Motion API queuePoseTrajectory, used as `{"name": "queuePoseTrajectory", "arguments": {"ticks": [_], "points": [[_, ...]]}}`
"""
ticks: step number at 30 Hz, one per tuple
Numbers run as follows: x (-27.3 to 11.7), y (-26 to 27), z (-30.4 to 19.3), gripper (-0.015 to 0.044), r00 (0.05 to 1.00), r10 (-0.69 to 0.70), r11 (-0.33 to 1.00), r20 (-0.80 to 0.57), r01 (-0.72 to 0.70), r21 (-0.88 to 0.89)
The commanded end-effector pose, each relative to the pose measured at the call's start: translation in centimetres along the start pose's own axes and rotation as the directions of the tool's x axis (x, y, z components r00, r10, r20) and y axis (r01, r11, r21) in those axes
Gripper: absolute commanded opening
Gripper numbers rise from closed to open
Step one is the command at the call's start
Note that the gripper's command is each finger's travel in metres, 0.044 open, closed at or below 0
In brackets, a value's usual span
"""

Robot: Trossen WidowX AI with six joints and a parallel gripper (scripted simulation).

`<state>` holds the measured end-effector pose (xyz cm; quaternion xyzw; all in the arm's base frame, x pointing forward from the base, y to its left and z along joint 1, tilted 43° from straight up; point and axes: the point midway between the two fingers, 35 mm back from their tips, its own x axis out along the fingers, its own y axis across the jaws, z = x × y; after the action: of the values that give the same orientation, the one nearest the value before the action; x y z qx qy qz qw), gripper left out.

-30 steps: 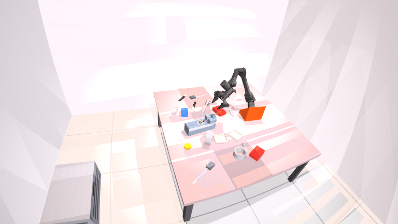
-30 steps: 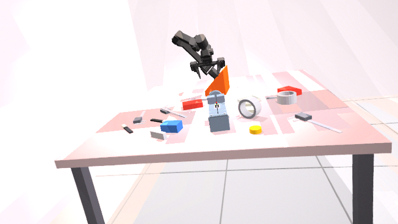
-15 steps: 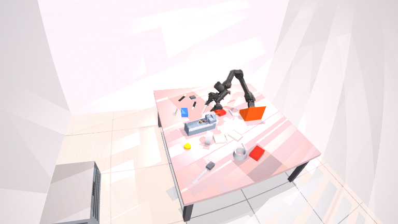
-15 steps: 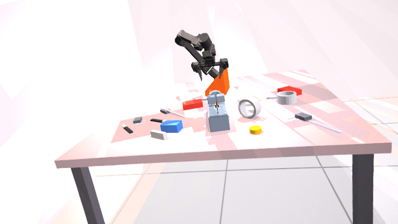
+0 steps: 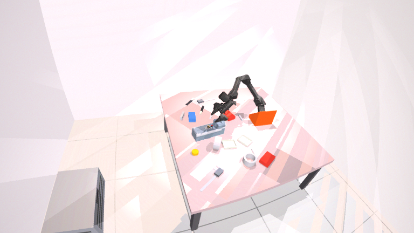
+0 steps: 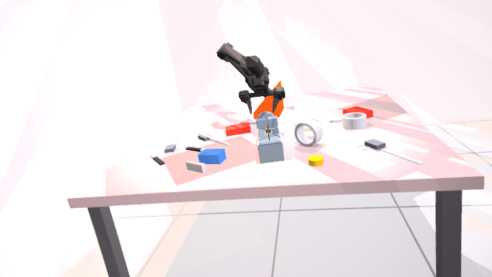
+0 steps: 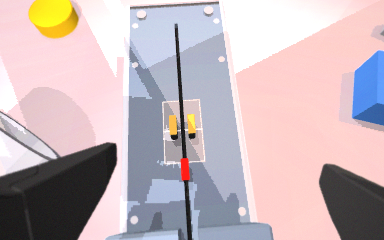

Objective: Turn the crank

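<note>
The blue-grey machine [image 5: 210,135] [image 6: 270,152] [image 7: 145,45] stands on the table with its round housing at the arm's end. In the wrist view a black rod [image 7: 177,60] runs along its top. The red pointer [image 7: 185,169] on that rod lies nearer the housing than the two brass marks, the left one [image 7: 173,125] and the right one [image 7: 191,125], so it is not level with them. My gripper [image 5: 213,118] [image 6: 262,112] [image 7: 216,162] is open and empty, above the housing end of the machine. The crank and its handle cannot be made out in any view.
A blue block [image 5: 192,116] [image 6: 211,156] [image 7: 367,95] and a yellow disc [image 5: 194,152] [image 6: 315,160] [image 7: 54,19] lie on opposite sides of the machine. A red block [image 5: 229,115] [image 6: 237,129] and an orange panel [image 5: 263,118] are near the arm. A white ring [image 5: 216,143] stands beside the machine.
</note>
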<state>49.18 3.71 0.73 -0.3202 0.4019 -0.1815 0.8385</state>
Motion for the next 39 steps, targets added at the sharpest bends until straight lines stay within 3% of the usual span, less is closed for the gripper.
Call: {"name": "queuePoseTrajectory", "arguments": {"ticks": [1,19,28,39], "points": [[0.7,0.6,-1.1,0.0440,1.000,0.008,1.000,-0.008,-0.008,-0.017],[0.6,0.6,-1.0,0.0440,1.000,0.008,1.000,-0.008,-0.008,-0.017],[-3.9,0.5,2.9,0.0440,1.000,0.007,1.000,-0.008,-0.007,-0.012],[-6.6,-0.7,0.6,0.0440,0.998,0.056,0.997,0.011,-0.055,-0.051]]}}
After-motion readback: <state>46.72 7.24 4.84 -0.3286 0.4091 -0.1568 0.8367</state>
